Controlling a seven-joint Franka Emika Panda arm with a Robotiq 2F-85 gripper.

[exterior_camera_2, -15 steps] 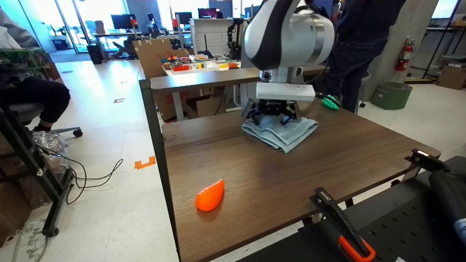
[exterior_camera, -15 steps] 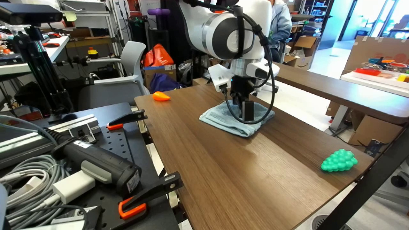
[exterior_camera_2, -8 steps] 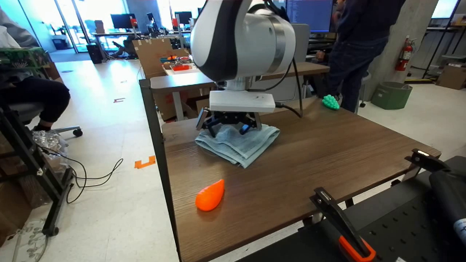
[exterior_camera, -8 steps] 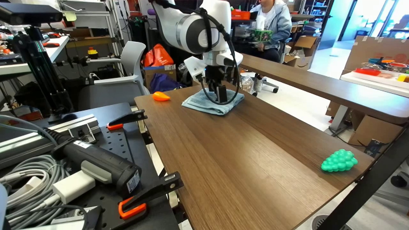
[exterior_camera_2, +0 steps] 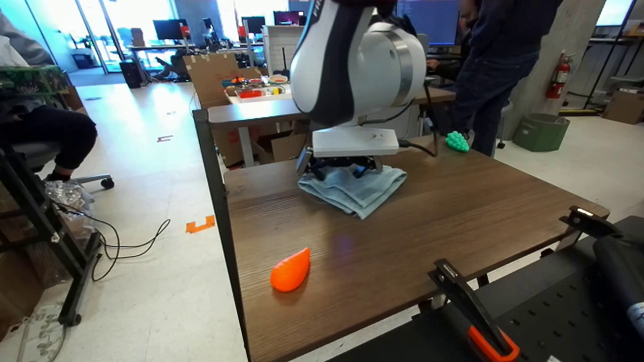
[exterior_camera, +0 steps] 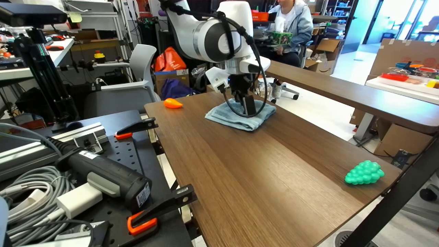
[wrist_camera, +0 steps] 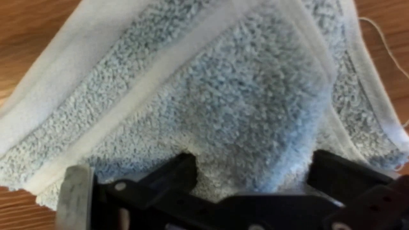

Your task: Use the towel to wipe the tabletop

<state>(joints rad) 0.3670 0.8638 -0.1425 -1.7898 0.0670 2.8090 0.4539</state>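
Pale floor point(exterior_camera_2: 146, 186), 1 green bin point(exterior_camera_2: 541, 133), seemingly windows point(exterior_camera_2: 142, 15).

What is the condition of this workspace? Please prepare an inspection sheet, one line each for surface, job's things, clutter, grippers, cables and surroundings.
Surface: tabletop of brown wood grain; partly hidden under the towel.
Job's things: towel lies folded on the tabletop; a pale thread shows beside it.
Clutter: green toy and orange teardrop-shaped object, both on the tabletop, apart from the towel.
Grippers: one gripper, jaws apart, with towel between them.
Cables: black cable loops low by the gripper; coiled grey cables on the black bench.
Surroundings: a seated person and a standing person in the background.
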